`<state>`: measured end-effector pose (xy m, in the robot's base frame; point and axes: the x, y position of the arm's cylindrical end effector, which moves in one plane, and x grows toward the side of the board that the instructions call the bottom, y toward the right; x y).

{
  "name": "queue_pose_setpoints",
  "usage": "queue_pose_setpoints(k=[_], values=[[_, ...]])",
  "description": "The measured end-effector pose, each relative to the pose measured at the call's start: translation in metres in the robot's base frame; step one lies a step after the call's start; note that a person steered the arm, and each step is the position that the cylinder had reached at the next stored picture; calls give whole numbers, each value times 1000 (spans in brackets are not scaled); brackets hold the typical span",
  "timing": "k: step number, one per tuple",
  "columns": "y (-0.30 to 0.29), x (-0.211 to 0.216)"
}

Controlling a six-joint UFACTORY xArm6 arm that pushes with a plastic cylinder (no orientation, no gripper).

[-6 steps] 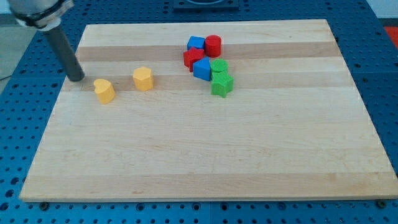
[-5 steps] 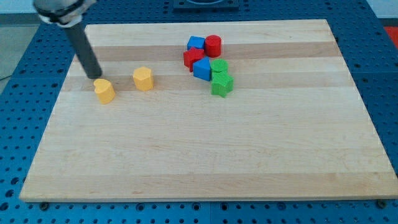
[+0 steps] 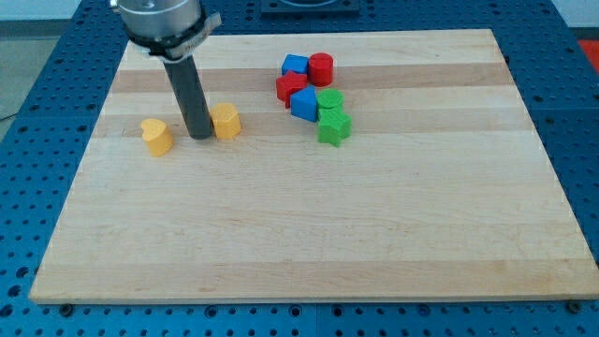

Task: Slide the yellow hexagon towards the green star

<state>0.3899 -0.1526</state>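
While my tip (image 3: 199,137) stood on the bench (image 3: 281,234):
Yellow hexagon (image 3: 226,122): squat, touching the rod's right side.
Green star (image 3: 333,126): well right, against the cluster.
Tool: a bare rod, nothing to clench.
Hidden: hexagon's left edge.
Count: two yellow, two green, two blue, two red.

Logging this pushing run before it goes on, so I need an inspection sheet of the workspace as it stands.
Surface: wooden board, flat.
Job's things: yellow hexagon with my tip at its left side; green star farther right.
Clutter: second yellow block left of my tip; green block, two blue blocks, red block and red cylinder clustered by the star.
Grippers: none, rod only.
Cables: nothing seen.
Surroundings: blue perforated table.
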Motion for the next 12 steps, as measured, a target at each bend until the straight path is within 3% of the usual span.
queue_pose_setpoints(k=[1, 2, 3, 5, 6, 8, 10, 12], values=[[6, -23], [41, -11], [39, -2], [28, -40], [59, -30], [113, 53], [82, 59], [126, 110]])
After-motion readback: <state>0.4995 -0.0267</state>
